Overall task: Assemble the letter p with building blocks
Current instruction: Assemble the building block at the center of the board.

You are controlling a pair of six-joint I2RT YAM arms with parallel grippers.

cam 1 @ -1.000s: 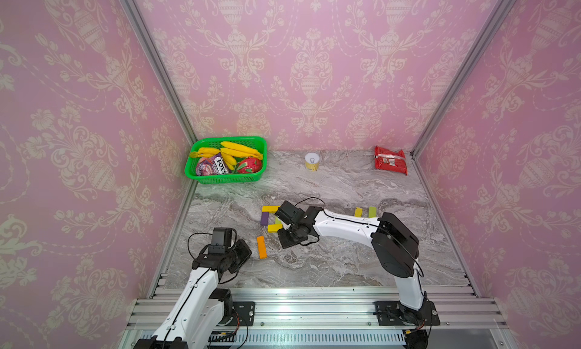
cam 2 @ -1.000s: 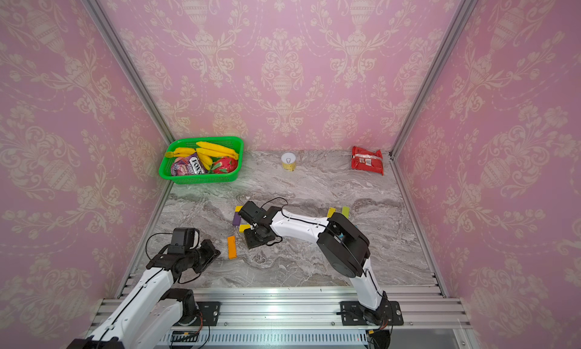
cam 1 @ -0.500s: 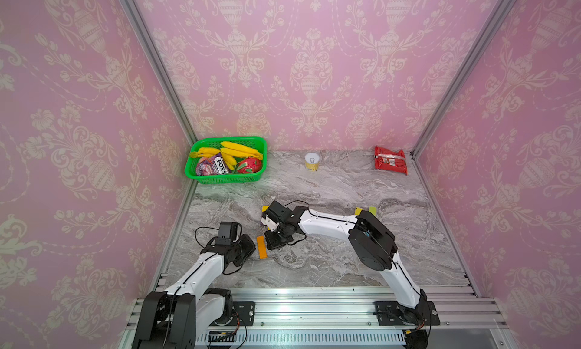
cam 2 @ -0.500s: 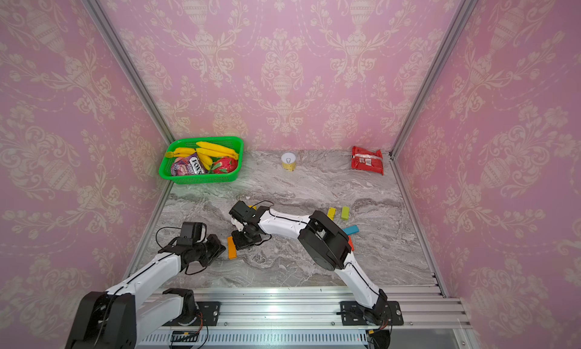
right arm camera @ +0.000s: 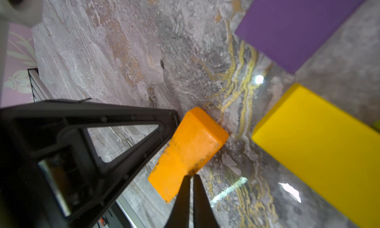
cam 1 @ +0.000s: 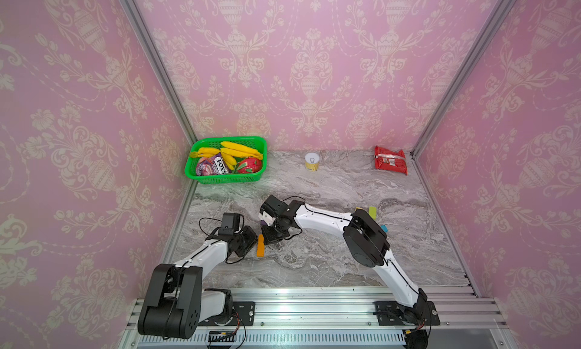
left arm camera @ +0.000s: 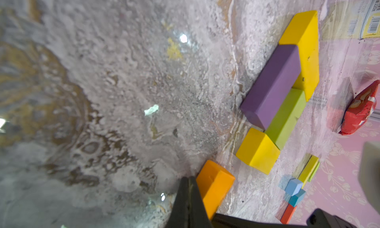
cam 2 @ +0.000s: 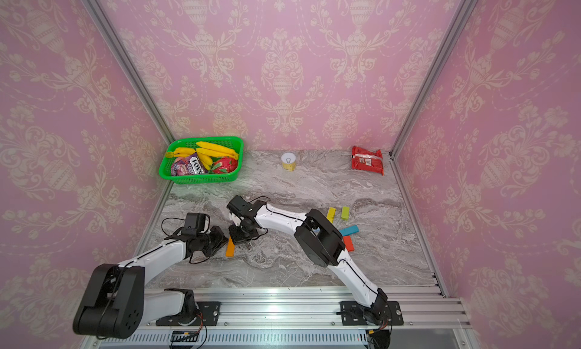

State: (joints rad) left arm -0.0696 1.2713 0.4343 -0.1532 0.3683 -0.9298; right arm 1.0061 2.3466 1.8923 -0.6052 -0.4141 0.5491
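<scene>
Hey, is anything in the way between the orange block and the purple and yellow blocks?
Nothing visible. Only bare table lies between the orange block and the yellow block and purple block. The shut left gripper and right gripper flank its long sides.

Pink damask walls [cam 1: 298, 64], grey marble tabletop [cam 1: 330, 262].

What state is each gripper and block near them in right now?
left gripper: shut, tips against the orange block.
right gripper: shut, tips at that block's opposite side.
orange block: lying flat, not gripped.
purple block: flat, flush against the lime green block.
lime green block: flat, unheld.
can: upright.
</scene>
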